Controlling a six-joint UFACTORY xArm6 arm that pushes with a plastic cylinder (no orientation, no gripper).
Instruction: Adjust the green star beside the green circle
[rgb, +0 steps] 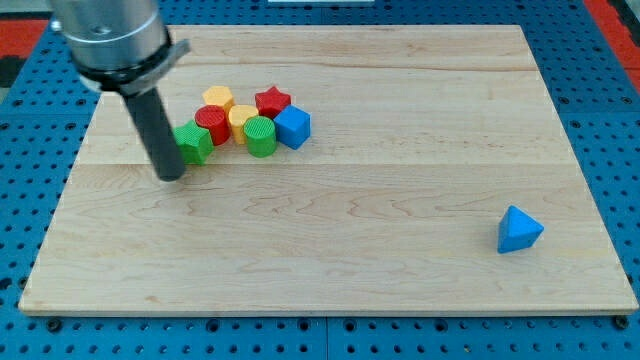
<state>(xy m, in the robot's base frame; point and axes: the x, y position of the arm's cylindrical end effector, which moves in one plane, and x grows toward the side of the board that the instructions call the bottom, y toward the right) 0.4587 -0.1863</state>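
Observation:
The green star (194, 141) lies in the upper left of the wooden board, at the left end of a tight cluster. The green circle (260, 136) stands to its right, apart from it, with a red circle (212, 124) and a yellow block (242, 118) between and behind them. My tip (171, 176) rests on the board just left of and slightly below the green star, close to or touching its left side. The dark rod (155, 125) rises from it toward the view's top left.
A yellow hexagon (218, 98), a red star (272, 101) and a blue cube (293, 127) complete the cluster. A blue triangle (519, 230) lies alone at the lower right. The board (400, 180) sits on a blue pegboard (610, 120).

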